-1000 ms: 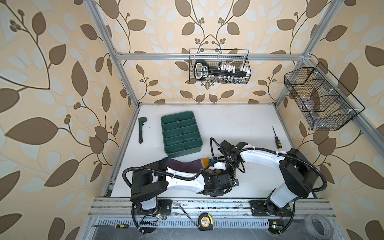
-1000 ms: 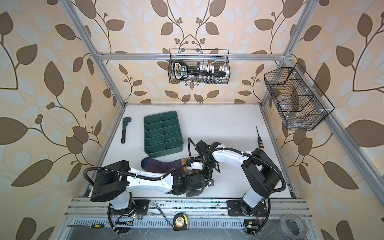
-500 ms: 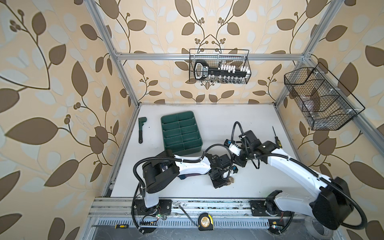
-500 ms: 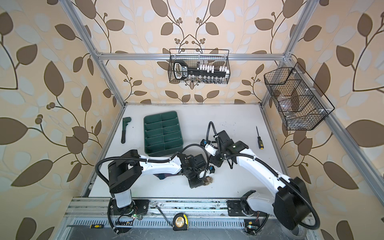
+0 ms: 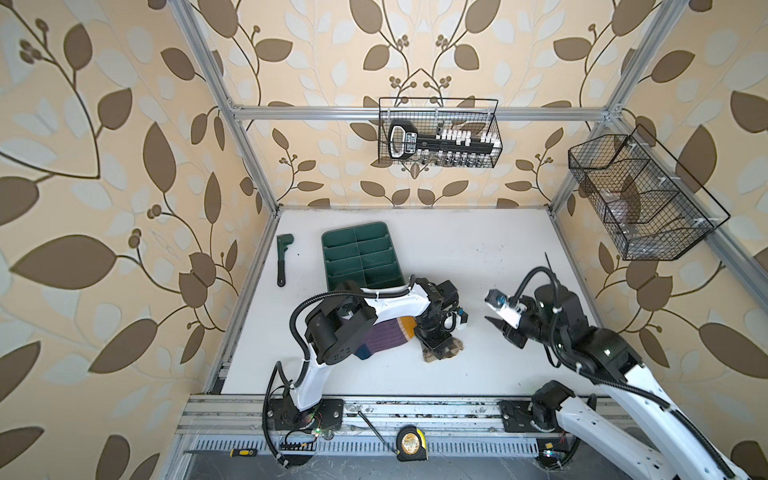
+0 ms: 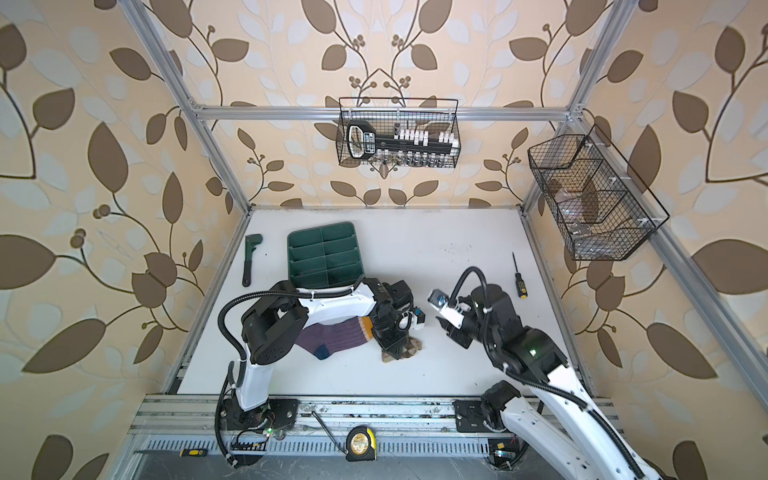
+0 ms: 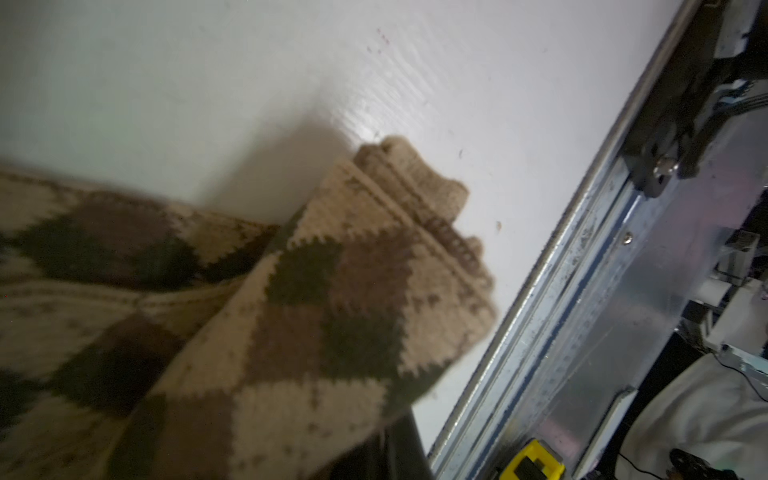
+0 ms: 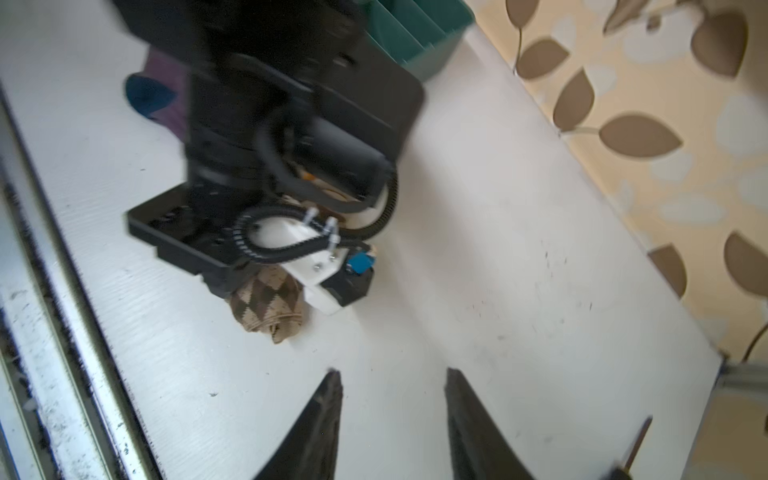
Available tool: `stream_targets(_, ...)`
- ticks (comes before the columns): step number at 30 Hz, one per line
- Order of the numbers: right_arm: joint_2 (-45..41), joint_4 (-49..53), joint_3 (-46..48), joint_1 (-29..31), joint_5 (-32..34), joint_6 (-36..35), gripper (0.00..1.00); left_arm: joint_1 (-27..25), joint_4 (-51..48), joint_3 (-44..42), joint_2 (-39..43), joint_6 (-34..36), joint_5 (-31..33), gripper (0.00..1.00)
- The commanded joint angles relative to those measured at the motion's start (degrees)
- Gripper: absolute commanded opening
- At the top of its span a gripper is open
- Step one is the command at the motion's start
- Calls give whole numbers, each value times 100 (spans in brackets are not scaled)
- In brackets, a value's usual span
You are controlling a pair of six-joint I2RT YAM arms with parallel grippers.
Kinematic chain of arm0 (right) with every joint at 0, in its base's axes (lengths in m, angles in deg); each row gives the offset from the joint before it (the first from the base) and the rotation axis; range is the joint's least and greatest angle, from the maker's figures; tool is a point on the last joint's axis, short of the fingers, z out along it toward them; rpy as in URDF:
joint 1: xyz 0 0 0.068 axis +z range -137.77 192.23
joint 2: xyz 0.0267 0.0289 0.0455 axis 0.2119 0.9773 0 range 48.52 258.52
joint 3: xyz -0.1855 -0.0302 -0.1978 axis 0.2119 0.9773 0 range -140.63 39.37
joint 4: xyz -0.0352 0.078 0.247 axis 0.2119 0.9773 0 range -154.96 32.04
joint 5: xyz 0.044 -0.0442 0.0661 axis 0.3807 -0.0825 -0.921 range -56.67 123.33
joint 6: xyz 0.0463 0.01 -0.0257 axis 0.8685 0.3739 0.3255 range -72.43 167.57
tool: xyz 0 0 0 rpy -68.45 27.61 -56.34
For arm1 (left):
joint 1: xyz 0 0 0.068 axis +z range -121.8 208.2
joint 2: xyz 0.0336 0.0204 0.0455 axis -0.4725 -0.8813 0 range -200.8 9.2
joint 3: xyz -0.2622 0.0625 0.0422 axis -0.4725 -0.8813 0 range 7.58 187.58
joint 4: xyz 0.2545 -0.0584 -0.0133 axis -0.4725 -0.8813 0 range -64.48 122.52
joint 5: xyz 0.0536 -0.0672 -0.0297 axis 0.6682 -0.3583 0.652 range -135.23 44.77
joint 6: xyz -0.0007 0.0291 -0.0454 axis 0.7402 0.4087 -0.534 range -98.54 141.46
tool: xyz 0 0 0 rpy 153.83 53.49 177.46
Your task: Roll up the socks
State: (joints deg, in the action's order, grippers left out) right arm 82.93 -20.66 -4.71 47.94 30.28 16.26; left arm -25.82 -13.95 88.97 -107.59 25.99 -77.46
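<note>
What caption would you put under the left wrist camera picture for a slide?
Close-up of the folded argyle sock over the white table, with the metal rail alongside.

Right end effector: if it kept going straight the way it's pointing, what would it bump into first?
Probably the left arm's wrist camera, just above the argyle sock. The right end effector has only bare table before that, though depth is unclear.

No text seems legible anywhere.
</note>
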Motion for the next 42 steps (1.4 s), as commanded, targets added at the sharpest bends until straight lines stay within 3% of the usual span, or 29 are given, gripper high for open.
stream_targets(1, -273, 270, 541, 1238, 783, -509, 46, 67, -404, 207, -79, 68, -572, 3)
stream_targets(5, 40, -387, 1141, 3230, 2608, -262, 51, 90, -494, 298, -197, 135, -703, 3)
stream_targets(8, 673, -1210, 1571, 3818, 3109, -345, 56, 102, -485, 312, -255, 138, -750, 3)
stream_targets(13, 1607, -2355, 1820, 3609, 3062, -433, 57, 102, -494, 292, -325, 144, -802, 3)
stream_targets(18, 2289, -3187, 2078, 3066, 2360, -585, 58, 102, -481, 255, -327, 149, -829, 3)
stream_targets(27, 3049, -3453, 2200, 2796, 1570, -624, 52, 102, -478, 323, -383, 110, -838, 3)
stream_targets(30, 3203, -3431, 2236, 2697, 1396, -564, 39, 102, -476, 369, -396, 115, -862, 4)
stream_targets(35, 3410, -3162, 2193, 2626, 1268, -454, 0, 102, -413, 351, -264, 163, -817, 7)
stream_targets(40, 3382, -2607, 2039, 2535, 1288, -382, 0, 102, -90, 72, 325, 97, -448, 37)
stream_targets(42, 3304, -2367, 1965, 2521, 1339, -393, 0, 107, -106, -19, 653, 92, -280, 42)
